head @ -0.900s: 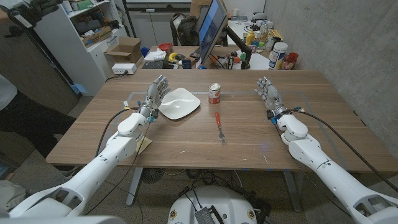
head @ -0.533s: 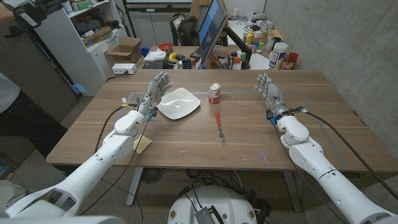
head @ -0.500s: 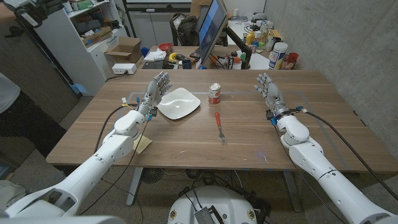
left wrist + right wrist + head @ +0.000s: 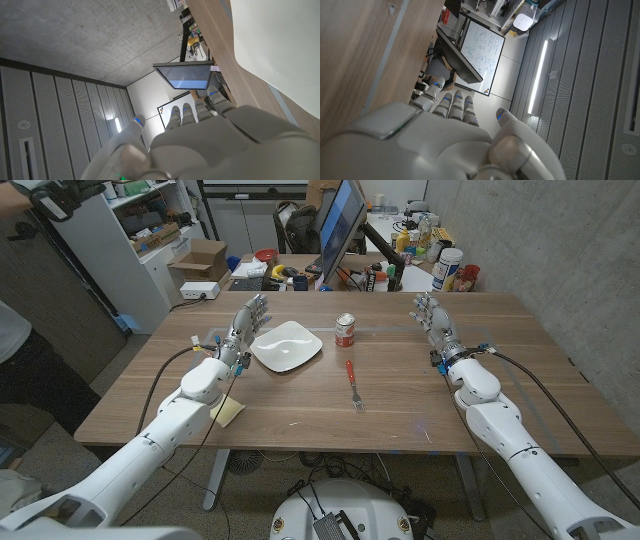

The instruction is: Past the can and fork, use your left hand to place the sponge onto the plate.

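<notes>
A white plate (image 4: pixel 288 347) lies left of the table's middle and shows as a pale curved surface (image 4: pixel 272 45) in the left wrist view. My left hand (image 4: pixel 243 326) stands just left of the plate with fingers spread and nothing in it (image 4: pixel 200 145). A pale yellow sponge (image 4: pixel 229 412) lies near the front left, partly under my left forearm. The red-and-white can (image 4: pixel 345 330) stands right of the plate. In front of the can lies the red-handled fork (image 4: pixel 352 383). My right hand (image 4: pixel 431 320) is open at the right, empty (image 4: pixel 445 135).
The wooden table (image 4: pixel 400 415) ends at a front edge close to the sponge. Behind its far edge stand a monitor (image 4: pixel 340 225), bottles and desk clutter (image 4: pixel 420 255). A shelf and a cardboard box (image 4: pixel 195 260) stand at the back left. A person's sleeve (image 4: pixel 10 320) is at the left edge.
My left arm has shifted slightly left, away from the plate, uncovering more of the sponge. My right hand has moved a little farther back. Plate, can and fork are unmoved.
</notes>
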Robot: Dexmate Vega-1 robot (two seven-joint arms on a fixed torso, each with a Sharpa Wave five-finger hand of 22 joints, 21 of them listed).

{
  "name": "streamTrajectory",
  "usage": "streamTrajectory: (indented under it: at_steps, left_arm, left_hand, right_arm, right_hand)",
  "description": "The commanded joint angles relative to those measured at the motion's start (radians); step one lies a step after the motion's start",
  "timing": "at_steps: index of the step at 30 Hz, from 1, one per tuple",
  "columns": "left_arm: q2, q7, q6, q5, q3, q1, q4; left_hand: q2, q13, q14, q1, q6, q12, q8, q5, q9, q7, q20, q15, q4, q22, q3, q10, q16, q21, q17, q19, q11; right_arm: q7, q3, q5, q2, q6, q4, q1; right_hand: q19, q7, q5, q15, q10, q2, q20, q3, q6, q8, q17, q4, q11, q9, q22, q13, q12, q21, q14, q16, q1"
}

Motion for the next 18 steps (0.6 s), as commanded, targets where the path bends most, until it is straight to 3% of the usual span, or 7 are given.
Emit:
streamTrajectory:
  at_steps: [1, 3, 9, 18]
  left_arm:
    - [0.109, 0.110, -0.007, 0.223, -0.035, 0.109, -0.183]
    - [0.112, 0.095, -0.021, 0.211, -0.047, 0.127, -0.198]
    - [0.169, 0.121, 0.024, 0.298, -0.091, 0.187, -0.281]
    - [0.230, 0.100, 0.025, 0.316, -0.191, 0.296, -0.359]
  left_hand:
    - [0.080, 0.003, -0.001, 0.002, -0.003, 0.006, 0.000, 0.005, 0.002, 0.000, 0.003, 0.000, -0.004, 0.005, 0.006, 0.002, 0.003, -0.004, 0.003, 0.001, 0.003]
    - [0.068, 0.003, -0.003, 0.005, -0.009, 0.004, -0.003, 0.003, 0.001, 0.003, -0.001, -0.005, -0.011, 0.005, 0.003, 0.000, 0.002, -0.006, 0.002, 0.000, -0.002]
    - [0.047, 0.003, -0.012, 0.011, -0.024, 0.001, -0.007, -0.001, 0.001, 0.049, -0.015, 0.000, -0.024, 0.004, -0.003, -0.007, -0.002, -0.012, 0.000, -0.002, 0.011]
    - [0.034, 0.003, -0.027, 0.017, -0.038, -0.004, -0.008, -0.003, 0.001, 0.062, -0.042, 0.004, -0.034, 0.004, -0.007, -0.021, -0.006, -0.019, -0.001, -0.012, 0.020]
  right_arm:
    - [0.052, 0.025, -0.037, 0.035, -0.005, 0.015, 0.004]
    - [0.055, 0.028, -0.035, 0.042, -0.006, 0.020, 0.004]
    - [0.064, 0.032, -0.046, 0.049, -0.013, 0.031, 0.011]
    - [0.061, 0.044, -0.056, 0.058, -0.018, 0.032, 0.024]
  right_hand:
    - [0.007, -0.002, 0.006, -0.009, 0.009, 0.052, -0.044, 0.008, 0.010, 0.006, 0.002, 0.003, -0.004, 0.005, 0.003, 0.004, 0.006, -0.001, -0.001, 0.003, 0.001]
    - [0.008, -0.002, 0.006, -0.010, 0.010, 0.052, -0.045, 0.008, 0.011, 0.006, 0.002, 0.003, -0.005, 0.005, 0.003, 0.004, 0.006, -0.002, 0.000, 0.003, 0.001]
    - [0.009, -0.002, 0.006, -0.011, 0.012, 0.053, -0.045, 0.010, 0.011, 0.006, 0.002, 0.003, -0.007, 0.005, 0.003, 0.004, 0.007, -0.003, 0.002, 0.003, 0.000]
    - [0.010, -0.002, 0.006, -0.012, 0.012, 0.053, -0.046, 0.012, 0.011, 0.006, 0.002, 0.003, -0.007, 0.005, 0.003, 0.004, 0.007, -0.006, 0.002, 0.003, 0.000]
